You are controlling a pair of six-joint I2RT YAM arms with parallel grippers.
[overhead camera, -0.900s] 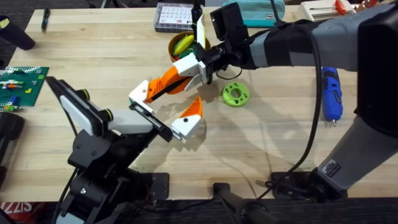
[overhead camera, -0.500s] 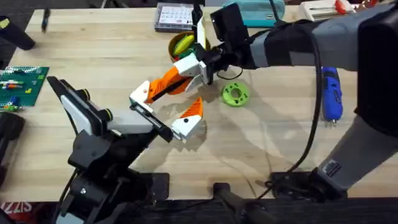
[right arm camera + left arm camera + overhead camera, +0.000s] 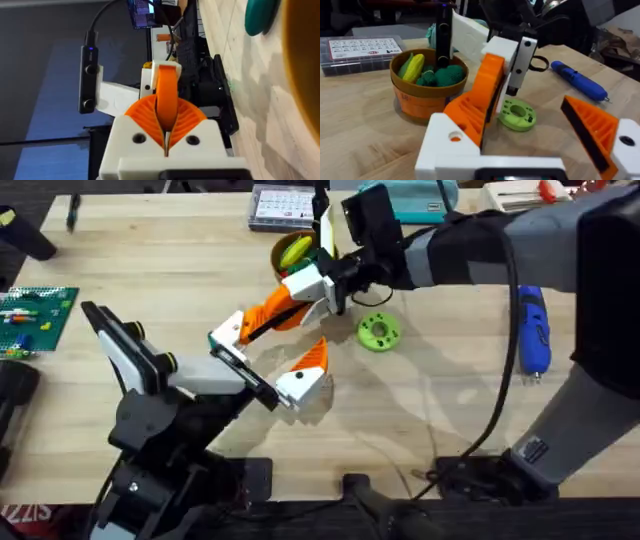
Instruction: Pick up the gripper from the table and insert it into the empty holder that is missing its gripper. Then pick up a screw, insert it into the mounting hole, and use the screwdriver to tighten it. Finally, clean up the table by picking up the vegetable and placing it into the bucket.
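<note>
Two arms meet over the middle of the table (image 3: 150, 270). In the overhead view the right arm sweeps in big and dark from 4 o'clock, elbow high, forearm stretched toward 10 o'clock. The left arm rises from 7 o'clock, wrist angled up toward 1 o'clock.

The right gripper (image 3: 303, 295) has its white jaws and orange pads pressed together on the orange finger (image 3: 268, 314) of the left gripper (image 3: 300, 330). The right wrist view shows it clearly: the right gripper (image 3: 167, 125) pinches that upright orange strip (image 3: 167, 95) between both pads. The left gripper (image 3: 535, 95) is spread wide, one finger caught in the clamp and the other finger (image 3: 590, 127) standing free at 5 o'clock from it.

On to the bucket (image 3: 278, 255): the orange-tan pot sits just beside the right gripper at 11 o'clock, with a yellow corn cob (image 3: 415, 67) and green vegetables (image 3: 447, 75) inside. The bucket (image 3: 420, 102) stands upright.

The screwdriver (image 3: 530, 330) lies flat well apart at 3 o'clock from the grippers, tip toward 6 o'clock. The left wrist view catches the screwdriver (image 3: 577, 80) beyond the free finger.

The green disc (image 3: 378, 330) lies near the clamp at 4 o'clock. The left wrist view has the disc (image 3: 517, 114) flat on the wood, between the spread fingers.
</note>
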